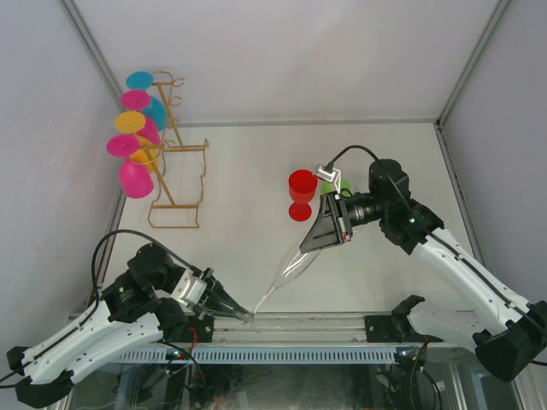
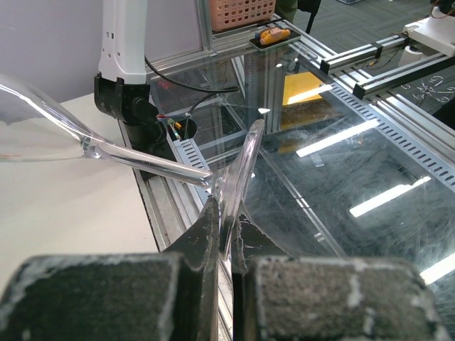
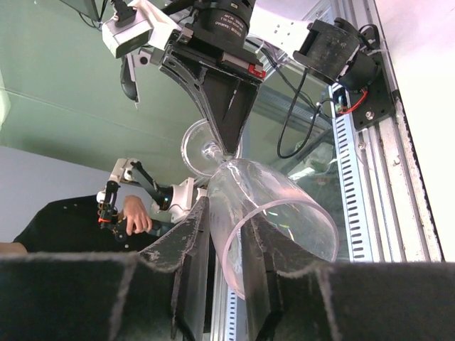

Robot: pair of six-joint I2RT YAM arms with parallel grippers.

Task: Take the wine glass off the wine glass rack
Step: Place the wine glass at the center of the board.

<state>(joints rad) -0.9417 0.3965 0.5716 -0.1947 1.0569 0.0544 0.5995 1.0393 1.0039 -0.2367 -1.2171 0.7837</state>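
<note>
Top external view shows one clear wine glass (image 1: 291,269) off the wine glass rack (image 1: 184,147) and lying nearly level in the air between the two arms, well apart from the rack. The left hand (image 1: 246,317) is clamped on the edge of the glass's foot, and the left wrist view shows both fingers pressed on the thin disc with the stem running off to the left. The right hand (image 1: 306,248) pinches the wall of the bowl at its rim, one finger inside and one outside as the right wrist view has it. The rack stands at the far left corner of the counter (image 1: 256,171), close to the left wall, and carries four coloured glasses (image 1: 135,178) hung upside down. One red glass (image 1: 301,190) stands upright mid-counter, just beside the right hand, with a green cup (image 1: 344,185) half hidden behind it. The foot of the clear glass hangs over the metal rail (image 1: 291,329) at the near edge; bare counter lies between the rack and the red glass.
</note>
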